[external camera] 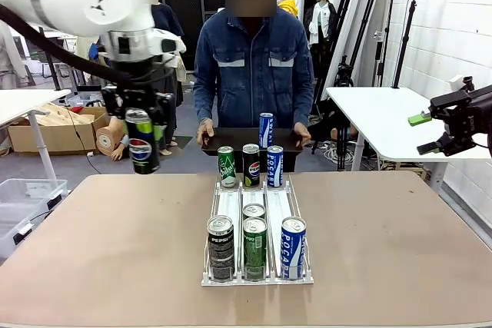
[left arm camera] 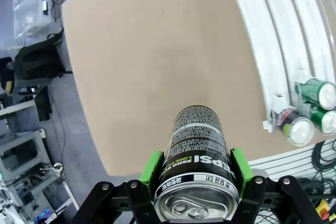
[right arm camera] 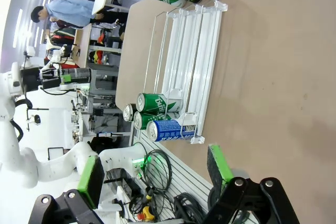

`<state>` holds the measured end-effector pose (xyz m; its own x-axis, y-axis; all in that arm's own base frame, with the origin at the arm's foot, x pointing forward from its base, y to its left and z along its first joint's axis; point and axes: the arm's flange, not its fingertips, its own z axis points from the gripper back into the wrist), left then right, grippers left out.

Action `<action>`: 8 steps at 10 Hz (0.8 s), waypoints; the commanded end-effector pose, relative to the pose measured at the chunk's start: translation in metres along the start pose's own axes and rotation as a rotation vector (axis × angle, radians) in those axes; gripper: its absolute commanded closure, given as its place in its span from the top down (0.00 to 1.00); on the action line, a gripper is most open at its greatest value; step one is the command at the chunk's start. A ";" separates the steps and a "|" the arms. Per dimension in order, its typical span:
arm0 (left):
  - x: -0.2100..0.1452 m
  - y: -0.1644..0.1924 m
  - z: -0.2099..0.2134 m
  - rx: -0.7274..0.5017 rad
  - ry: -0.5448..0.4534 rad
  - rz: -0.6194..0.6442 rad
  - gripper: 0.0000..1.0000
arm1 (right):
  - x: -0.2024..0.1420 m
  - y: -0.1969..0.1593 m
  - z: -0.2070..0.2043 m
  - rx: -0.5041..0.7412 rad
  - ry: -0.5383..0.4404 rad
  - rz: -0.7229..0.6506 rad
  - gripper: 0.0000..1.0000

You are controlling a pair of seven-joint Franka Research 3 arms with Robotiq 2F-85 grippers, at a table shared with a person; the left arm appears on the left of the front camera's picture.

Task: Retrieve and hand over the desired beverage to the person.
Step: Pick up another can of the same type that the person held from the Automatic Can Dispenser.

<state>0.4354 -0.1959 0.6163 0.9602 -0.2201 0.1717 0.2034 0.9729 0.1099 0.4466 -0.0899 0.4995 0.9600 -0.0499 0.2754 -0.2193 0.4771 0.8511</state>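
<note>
Our left gripper [left arm camera: 195, 182] clamps a black Pepsi can [external camera: 141, 141], up at ten o'clock over the table [external camera: 115, 228]. Our right gripper [right arm camera: 152, 174] gapes empty. The person [external camera: 252, 67] waits at twelve o'clock behind the can rack [external camera: 257, 274].

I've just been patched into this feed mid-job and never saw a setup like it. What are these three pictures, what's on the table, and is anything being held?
Two white robot arms share a table with a person standing across it. The front view looks over the table toward that person, who holds a dark tray carrying a blue can. The other two pictures come from cameras on each wrist. A white rack on the table holds rows of drink cans. The left gripper is shut on a Pepsi can, lifted above the table. The right gripper is open, holding nothing.
</note>
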 end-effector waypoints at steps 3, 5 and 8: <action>-0.034 0.065 -0.019 -0.077 0.015 0.033 0.11 | 0.000 0.000 -0.001 0.001 0.000 -0.004 1.00; -0.042 0.079 -0.030 -0.092 0.030 0.041 0.11 | 0.000 0.000 -0.001 0.001 0.000 -0.004 1.00; -0.036 0.075 -0.030 -0.067 0.059 0.061 0.11 | 0.000 0.000 -0.001 0.001 0.000 -0.004 1.00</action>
<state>0.4201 -0.1130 0.5803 0.9808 -0.1637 0.1059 0.1612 0.9864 0.0317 0.4466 -0.0899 0.4995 0.9601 -0.0497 0.2752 -0.2193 0.4771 0.8511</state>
